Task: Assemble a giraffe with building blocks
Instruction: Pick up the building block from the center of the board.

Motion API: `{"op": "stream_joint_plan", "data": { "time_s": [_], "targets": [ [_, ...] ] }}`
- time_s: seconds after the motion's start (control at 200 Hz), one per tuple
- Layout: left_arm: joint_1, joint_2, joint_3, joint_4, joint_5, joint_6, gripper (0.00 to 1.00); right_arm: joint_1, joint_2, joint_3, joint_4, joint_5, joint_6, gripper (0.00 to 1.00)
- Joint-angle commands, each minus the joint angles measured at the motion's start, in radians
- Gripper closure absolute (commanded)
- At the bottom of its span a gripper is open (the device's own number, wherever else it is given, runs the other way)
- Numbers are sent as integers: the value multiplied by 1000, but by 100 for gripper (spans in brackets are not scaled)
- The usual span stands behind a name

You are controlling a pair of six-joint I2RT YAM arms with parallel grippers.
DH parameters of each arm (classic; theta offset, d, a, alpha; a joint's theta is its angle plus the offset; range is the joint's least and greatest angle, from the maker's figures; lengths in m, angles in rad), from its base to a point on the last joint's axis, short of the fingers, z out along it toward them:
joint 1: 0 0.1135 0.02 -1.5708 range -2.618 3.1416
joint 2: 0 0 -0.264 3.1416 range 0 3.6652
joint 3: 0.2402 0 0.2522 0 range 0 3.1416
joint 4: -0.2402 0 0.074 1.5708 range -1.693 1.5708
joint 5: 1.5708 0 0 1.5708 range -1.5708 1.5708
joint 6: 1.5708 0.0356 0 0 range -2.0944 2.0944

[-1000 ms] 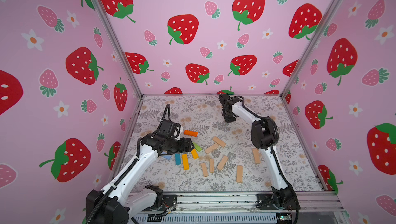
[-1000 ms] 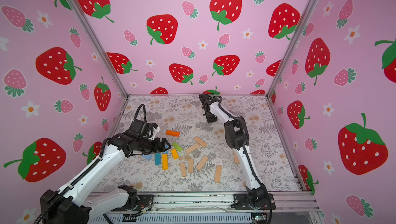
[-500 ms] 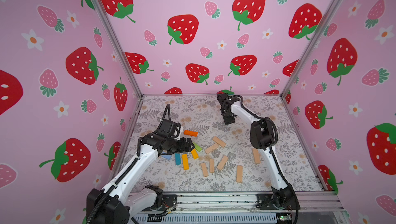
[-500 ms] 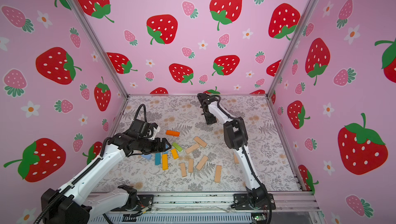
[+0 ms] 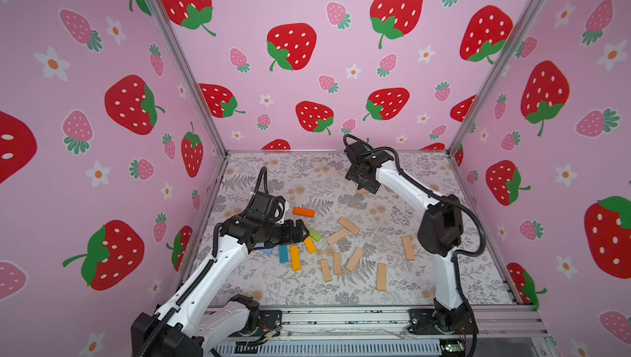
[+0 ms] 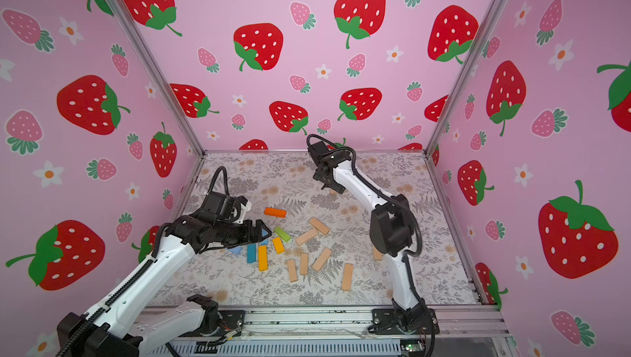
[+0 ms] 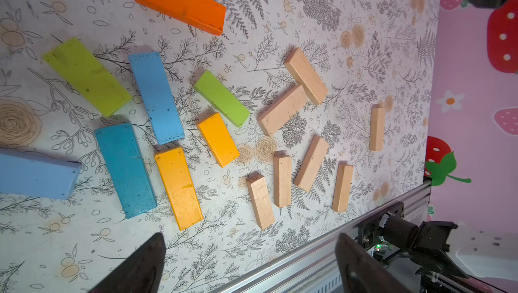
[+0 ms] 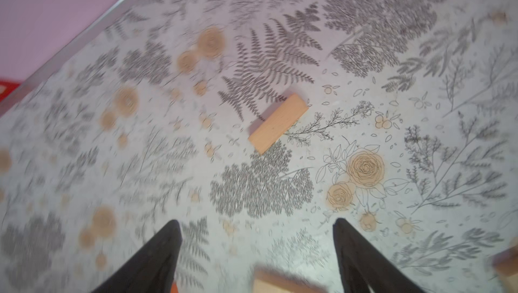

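- Building blocks (image 7: 218,138) lie scattered on the tabletop (image 7: 70,235) ahead of my left fingers (image 7: 140,266), spread and empty;
- my right fingers (image 8: 151,260) are spread too; one tan block (image 8: 278,124) lies ahead.

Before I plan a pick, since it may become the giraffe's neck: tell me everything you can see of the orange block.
The orange block is a flat rectangular bar, seemingly wood painted bright orange, with dark specks and slightly worn edges. It lies on its broad face on the floral table, at a slant. In both top views it sits just beyond the other coloured blocks, clear of all of them. Only the table touches it.
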Motion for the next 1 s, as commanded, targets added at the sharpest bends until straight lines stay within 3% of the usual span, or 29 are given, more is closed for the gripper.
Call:
{"op": "stream_joint_plan", "data": {
  "time_s": [0.0,0.185,0.35,0.991],
  "targets": [
    [-46,-15,3,-5,-8,-51,4,3,-163,-230,158,-60,-406,15],
    [-134,-20,-59,97,11,-145,6,22,-263,-400,92,-231,-672,16],
    [-172,-4,-90,146,25,-202,10,84,-201,-433,36,-273,-822,19],
    [-210,-50,-135,144,-5,-251,7,86,44,-330,27,-310,-862,32]
  ]
}}
